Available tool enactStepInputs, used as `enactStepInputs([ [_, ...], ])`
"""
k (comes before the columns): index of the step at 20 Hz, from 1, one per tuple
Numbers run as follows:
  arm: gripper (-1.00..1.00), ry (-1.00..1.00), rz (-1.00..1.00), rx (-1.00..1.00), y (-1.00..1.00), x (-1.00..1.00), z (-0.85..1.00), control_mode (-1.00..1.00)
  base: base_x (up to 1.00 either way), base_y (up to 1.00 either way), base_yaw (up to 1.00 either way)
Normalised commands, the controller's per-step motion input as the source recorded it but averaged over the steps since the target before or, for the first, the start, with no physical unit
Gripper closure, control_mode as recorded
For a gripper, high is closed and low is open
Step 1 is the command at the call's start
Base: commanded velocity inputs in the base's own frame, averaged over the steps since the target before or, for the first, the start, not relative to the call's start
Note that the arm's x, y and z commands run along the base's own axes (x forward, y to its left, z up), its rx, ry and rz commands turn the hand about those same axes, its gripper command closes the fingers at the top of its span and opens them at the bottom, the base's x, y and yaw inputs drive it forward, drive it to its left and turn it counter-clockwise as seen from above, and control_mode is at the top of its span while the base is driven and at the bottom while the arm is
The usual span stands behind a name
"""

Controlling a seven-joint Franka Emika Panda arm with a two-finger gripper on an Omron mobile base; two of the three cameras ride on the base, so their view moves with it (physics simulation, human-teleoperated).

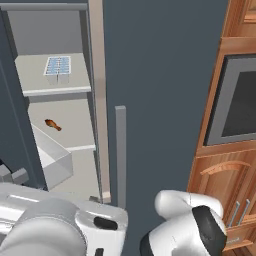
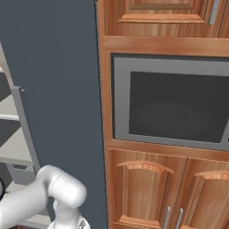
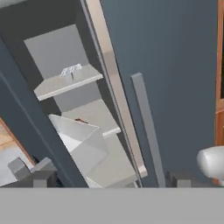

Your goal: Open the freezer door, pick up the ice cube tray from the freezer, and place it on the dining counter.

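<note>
The freezer door (image 1: 19, 117) stands swung open to the left, seen edge-on as a dark band (image 3: 37, 122). Inside the freezer (image 1: 60, 35) the ice cube tray (image 1: 58, 66) lies flat on the upper pale shelf; the hand view shows it small and far off (image 3: 71, 70). My gripper (image 3: 111, 179) is open, well short of the freezer and lower than the tray's shelf, with nothing between its dark fingertips (image 3: 40, 178). The dining counter is out of view.
A brown drumstick (image 1: 52, 124) lies on the shelf below the tray. A white bin (image 1: 52, 160) juts out low in the opening. The plain dark grey door (image 1: 165, 100) with its bar handle (image 1: 120, 155) is to the right, then wooden cabinets and a built-in microwave (image 2: 174, 105).
</note>
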Motion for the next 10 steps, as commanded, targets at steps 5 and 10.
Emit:
enactStepInputs([
  [5, -1.0, -0.02, 0.24, 0.18, -1.0, -0.08, 0.67, -1.0, 0.0, 0.0, 0.0],
  [10, -1.0, -0.02, 0.34, 0.2, -1.0, 0.17, 0.29, -1.0, 0.0, 0.0, 0.0],
])
